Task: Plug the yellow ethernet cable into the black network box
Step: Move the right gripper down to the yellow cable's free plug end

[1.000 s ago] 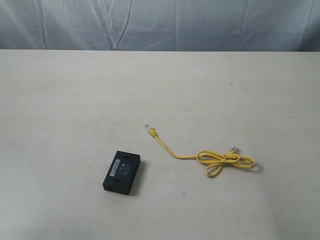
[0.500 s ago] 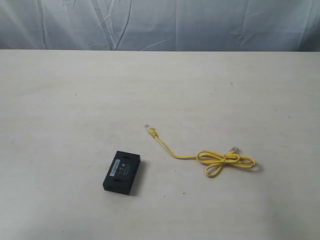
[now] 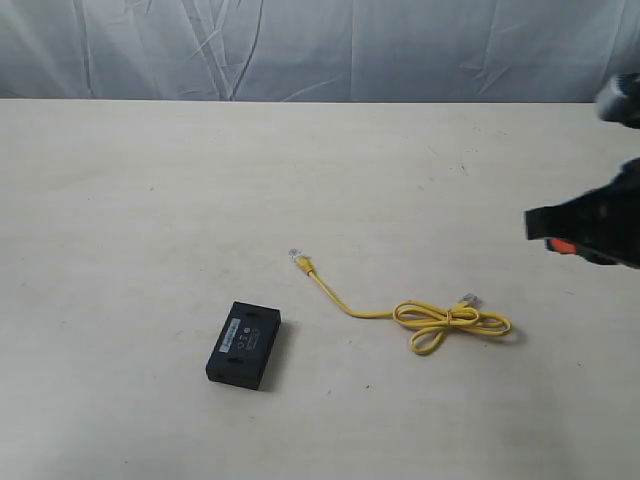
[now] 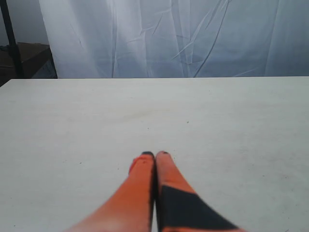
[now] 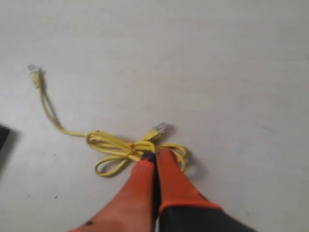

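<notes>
- The black network box (image 3: 243,345) lies flat on the pale surface (image 3: 150,200), nearest the exterior camera and left of centre. A small white label (image 3: 230,332) shows on its top face.
- The yellow ethernet cable (image 3: 450,319) lies right of the box and a little farther back, clear of it. Its looped bow (image 5: 130,150) is at the right end, with one clear plug (image 3: 469,299) resting just beside the knot.
- From the bow a single strand runs left and away to the other clear plug (image 3: 296,256). That plug lies loose on the surface, beyond the box and apart from it.
- The right end effector (image 5: 155,157) has its orange fingers pressed together with nothing held between them. In its own camera the tips line up with the knot of the bow.
- In the exterior view the right arm (image 3: 595,225) is a blurred dark shape at the right edge, right of the bow and farther back, not touching the cable.
- The left end effector (image 4: 155,155) also has its fingers closed tight and holds nothing. Its camera shows only bare surface ahead, with neither the box nor the cable in sight.
- A wrinkled pale curtain (image 3: 320,50) hangs behind the far edge of the surface.
</notes>
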Robot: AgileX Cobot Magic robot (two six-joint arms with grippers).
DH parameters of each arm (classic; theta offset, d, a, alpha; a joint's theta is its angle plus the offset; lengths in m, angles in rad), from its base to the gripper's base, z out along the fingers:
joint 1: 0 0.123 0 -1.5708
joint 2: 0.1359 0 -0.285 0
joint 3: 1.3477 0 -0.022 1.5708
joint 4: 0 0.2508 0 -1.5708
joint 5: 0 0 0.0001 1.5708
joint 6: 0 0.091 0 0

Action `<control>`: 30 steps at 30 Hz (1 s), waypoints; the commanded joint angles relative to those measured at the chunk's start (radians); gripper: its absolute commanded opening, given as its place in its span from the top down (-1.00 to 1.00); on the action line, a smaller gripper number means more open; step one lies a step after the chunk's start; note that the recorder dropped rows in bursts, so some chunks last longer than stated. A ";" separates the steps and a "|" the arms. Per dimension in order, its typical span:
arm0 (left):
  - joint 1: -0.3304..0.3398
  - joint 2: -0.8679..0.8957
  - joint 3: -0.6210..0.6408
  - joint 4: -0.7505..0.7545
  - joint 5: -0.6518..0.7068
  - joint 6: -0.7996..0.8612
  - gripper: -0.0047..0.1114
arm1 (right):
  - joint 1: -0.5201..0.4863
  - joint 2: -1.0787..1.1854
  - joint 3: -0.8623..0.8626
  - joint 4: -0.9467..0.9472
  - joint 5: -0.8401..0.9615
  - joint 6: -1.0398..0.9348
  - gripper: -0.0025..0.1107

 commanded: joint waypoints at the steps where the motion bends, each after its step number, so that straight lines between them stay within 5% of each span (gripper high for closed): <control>1: 0.002 -0.005 0.004 0.000 -0.014 -0.003 0.92 | 0.133 0.233 -0.149 0.044 0.071 -0.046 0.97; 14: 0.002 -0.005 0.004 0.000 -0.014 -0.003 0.92 | 0.453 0.804 -0.667 -0.136 0.146 0.025 0.86; 20: 0.002 -0.005 0.004 0.000 -0.014 -0.003 0.92 | 0.499 0.939 -0.806 -0.299 0.233 0.152 0.41; 30: 0.002 -0.005 0.004 0.000 -0.014 -0.003 0.92 | 0.506 1.004 -0.825 -0.296 0.247 0.158 0.40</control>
